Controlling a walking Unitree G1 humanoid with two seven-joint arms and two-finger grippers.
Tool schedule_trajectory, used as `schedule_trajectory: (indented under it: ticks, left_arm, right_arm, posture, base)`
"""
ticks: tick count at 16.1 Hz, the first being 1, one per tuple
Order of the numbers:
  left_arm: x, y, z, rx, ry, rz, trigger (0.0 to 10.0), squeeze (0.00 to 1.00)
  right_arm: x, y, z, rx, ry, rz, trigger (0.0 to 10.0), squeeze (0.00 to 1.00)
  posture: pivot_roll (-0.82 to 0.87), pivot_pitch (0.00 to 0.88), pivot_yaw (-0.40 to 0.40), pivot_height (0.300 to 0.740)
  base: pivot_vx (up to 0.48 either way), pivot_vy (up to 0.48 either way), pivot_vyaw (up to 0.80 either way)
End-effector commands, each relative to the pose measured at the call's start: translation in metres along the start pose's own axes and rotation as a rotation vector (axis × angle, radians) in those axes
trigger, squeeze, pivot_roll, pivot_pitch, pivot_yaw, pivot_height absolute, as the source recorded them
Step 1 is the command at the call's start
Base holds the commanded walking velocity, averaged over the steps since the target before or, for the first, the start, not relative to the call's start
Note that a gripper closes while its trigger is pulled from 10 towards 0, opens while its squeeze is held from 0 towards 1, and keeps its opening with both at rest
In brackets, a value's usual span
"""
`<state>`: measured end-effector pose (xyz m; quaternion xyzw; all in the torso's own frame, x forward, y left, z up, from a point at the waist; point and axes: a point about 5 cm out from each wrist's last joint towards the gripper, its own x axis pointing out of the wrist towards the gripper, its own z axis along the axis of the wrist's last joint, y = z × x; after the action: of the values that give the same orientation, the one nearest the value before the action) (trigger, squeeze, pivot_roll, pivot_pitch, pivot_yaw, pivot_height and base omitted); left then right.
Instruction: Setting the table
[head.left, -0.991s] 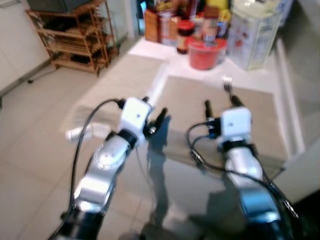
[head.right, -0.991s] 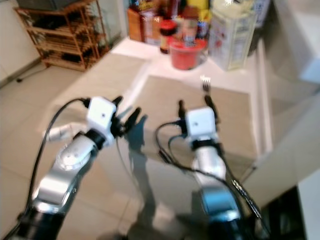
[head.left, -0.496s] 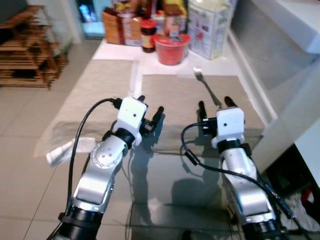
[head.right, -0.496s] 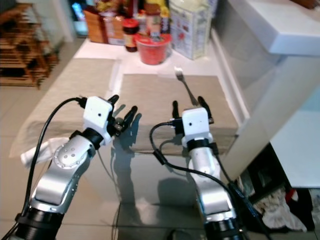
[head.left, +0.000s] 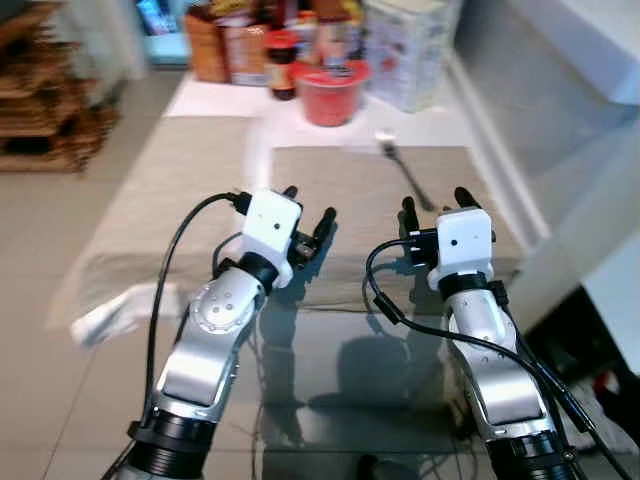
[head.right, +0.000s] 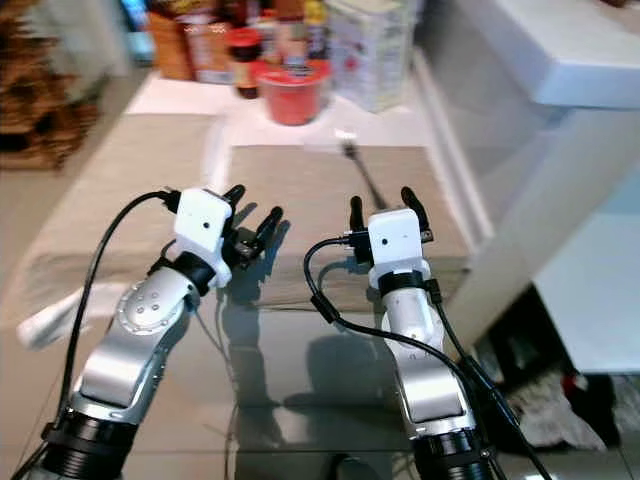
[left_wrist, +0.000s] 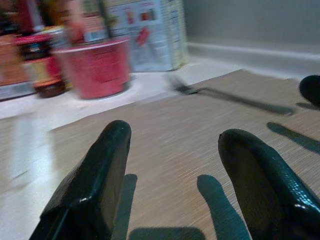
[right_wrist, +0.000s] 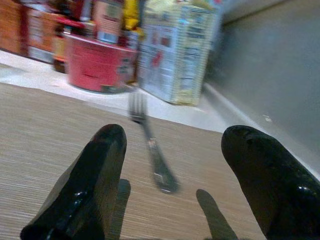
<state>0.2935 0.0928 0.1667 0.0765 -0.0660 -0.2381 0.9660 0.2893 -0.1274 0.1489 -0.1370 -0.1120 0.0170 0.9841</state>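
A silver fork (head.left: 403, 172) lies on the right-hand tan placemat (head.left: 350, 190), tines toward the back. My right gripper (head.left: 436, 205) hovers open over the near edge of that mat, just short of the fork's handle (right_wrist: 159, 167), with nothing between its fingers. Over the mat's near left part my left gripper (head.left: 307, 207) is also open and empty. A second tan placemat (head.left: 170, 190) lies to the left.
A red tub (head.left: 330, 92), jars, bottles and a printed carton (head.left: 405, 55) crowd the table's far end. A white counter (head.right: 560, 60) rises on the right. Near me the table is white (head.left: 340, 370); a wooden rack (head.left: 40, 110) stands on the tiled floor at left.
The head camera shifted a little and the picture is blurrier at the far end. Both grippers stay open over the near edge of the right-hand mat.
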Motion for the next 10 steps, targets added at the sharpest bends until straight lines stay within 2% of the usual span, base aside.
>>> schedule_trajectory:
  ticks: [1, 9, 10]
  left_arm:
    - [-0.0008, 0.0001, -0.0015, 0.012, 0.011, 0.002, 10.0, 0.0]
    - [0.0004, -0.0009, -0.0008, 0.003, 0.007, 0.008, 10.0, 0.0]
    - [0.0003, -0.0012, -0.0014, 0.001, 0.008, 0.006, 10.0, 0.0]
  right_arm:
    - [-0.0005, 0.0006, -0.001, -0.014, 0.0, -0.002, 10.0, 0.0]
    - [-0.0001, 0.0024, -0.0007, -0.02, -0.006, 0.016, 10.0, 0.0]
    - [-0.0006, 0.0024, -0.0012, -0.012, 0.007, 0.021, 10.0, 0.0]
  posture:
    - [0.01, 0.051, 0.027, 0.74]
    - [0.01, 0.048, 0.03, 0.74]
    - [0.0, 0.041, 0.031, 0.74]
  base:
    - [0.0, 0.0, 0.0]
    - [0.0, 0.0, 0.0]
    - [0.0, 0.0, -0.46]
